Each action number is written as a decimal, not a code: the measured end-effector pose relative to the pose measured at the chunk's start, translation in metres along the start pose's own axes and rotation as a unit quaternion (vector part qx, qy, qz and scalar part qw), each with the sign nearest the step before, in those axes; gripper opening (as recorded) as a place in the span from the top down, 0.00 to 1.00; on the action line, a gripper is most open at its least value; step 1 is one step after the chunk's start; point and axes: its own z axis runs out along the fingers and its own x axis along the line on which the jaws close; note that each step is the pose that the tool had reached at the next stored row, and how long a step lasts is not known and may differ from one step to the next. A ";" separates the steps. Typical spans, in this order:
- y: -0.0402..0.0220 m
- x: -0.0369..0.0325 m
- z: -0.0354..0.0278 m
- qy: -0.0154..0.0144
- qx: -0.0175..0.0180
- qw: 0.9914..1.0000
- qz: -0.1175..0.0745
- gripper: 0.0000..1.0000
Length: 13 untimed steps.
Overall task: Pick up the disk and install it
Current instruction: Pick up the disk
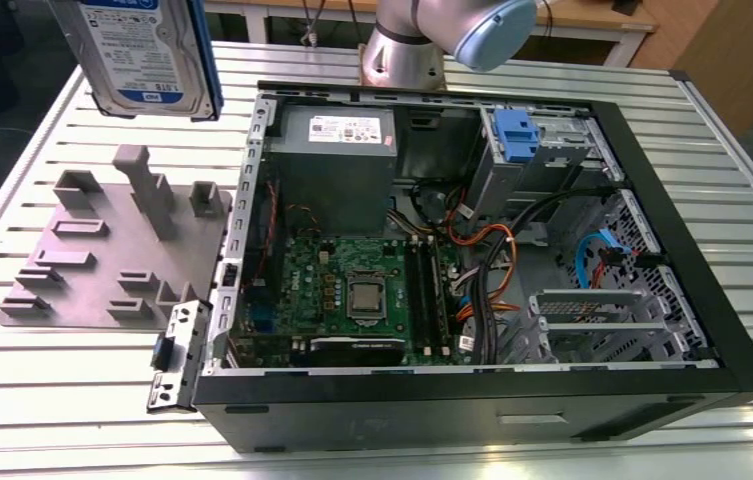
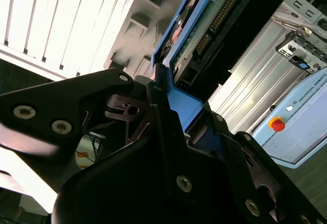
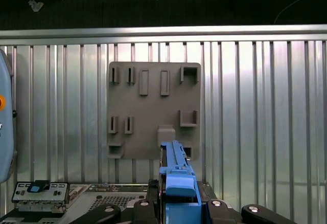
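Observation:
The disk (image 1: 149,55), a silver drive with a blue-and-white label and blue side rails, hangs upright in the air at the exterior view's upper left, above the grey fixture plate (image 1: 109,250). In the second wrist view my gripper (image 2: 173,127) is shut on the disk's blue rail (image 2: 186,106), and the drive's green circuit side (image 2: 204,24) extends beyond the black fingers (image 2: 153,132). The first wrist view shows the blue rail (image 3: 179,180) clamped in my gripper (image 3: 179,203), looking down on the fixture plate (image 3: 153,106).
The open computer case (image 1: 696,300) lies on the slatted metal table (image 1: 56,400), to the exterior view's right of the fixture. Inside are a drive bay with a blue latch (image 1: 516,135), a grey power supply (image 1: 336,130), the motherboard (image 1: 349,290) and cables. The arm's base (image 1: 410,45) stands behind the case.

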 end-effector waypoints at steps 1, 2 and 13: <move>-0.0007 0.0000 0.0000 0.000 0.000 1.000 0.000 0.63; -0.0012 0.0000 0.0000 0.000 0.000 1.000 0.000 0.63; -0.0041 -0.0001 0.0000 0.000 0.000 1.000 0.000 0.63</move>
